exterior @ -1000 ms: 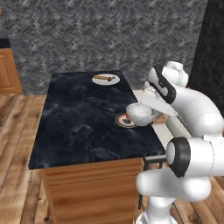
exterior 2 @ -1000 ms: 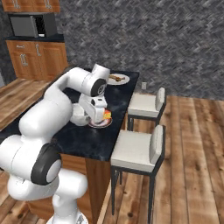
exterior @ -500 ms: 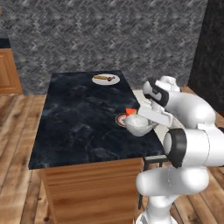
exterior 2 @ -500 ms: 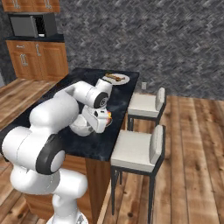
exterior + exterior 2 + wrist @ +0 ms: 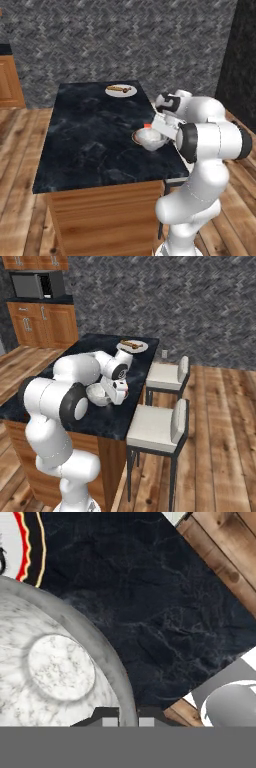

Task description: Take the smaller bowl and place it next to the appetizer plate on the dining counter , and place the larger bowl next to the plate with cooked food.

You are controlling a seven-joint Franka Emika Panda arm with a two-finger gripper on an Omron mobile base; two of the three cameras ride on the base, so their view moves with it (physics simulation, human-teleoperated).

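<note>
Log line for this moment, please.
gripper: shut on bowl rim | bowl: beside appetizer plate, held just above dining counter | white plate: far end

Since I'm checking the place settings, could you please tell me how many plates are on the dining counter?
2. The plate with cooked food sits at the dining counter's far end. The appetizer plate lies at the near right edge beside the held bowl, which partly hides it.

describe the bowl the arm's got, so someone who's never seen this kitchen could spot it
Find the dining counter, the long island with a black marbled top and wooden base. Near its stool-side edge, by the dark-rimmed appetizer plate, hangs the smaller bowl, just above the top, with the tool shut on its rim. It is the lone bowl there: grey-white marbled stone look, empty, unlike the white plate with cooked food at the far end.
</note>
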